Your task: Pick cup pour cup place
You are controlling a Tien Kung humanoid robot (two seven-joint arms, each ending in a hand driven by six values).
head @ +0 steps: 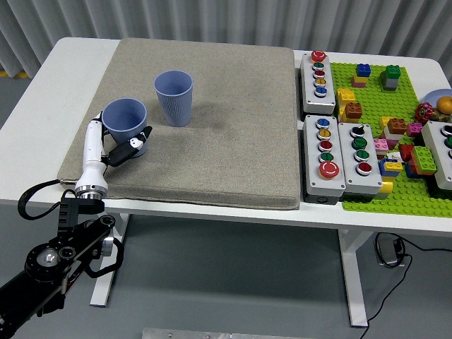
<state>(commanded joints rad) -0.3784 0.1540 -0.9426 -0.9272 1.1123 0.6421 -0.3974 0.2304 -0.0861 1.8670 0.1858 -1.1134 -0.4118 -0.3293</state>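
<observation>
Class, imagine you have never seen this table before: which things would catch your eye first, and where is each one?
The robot's left hand grips a blue cup at the left side of the grey mat, with a second blue cup upright just beyond it to the right. On the table's right, the bright green brick plate and the button boxes stand out by colour.
</observation>
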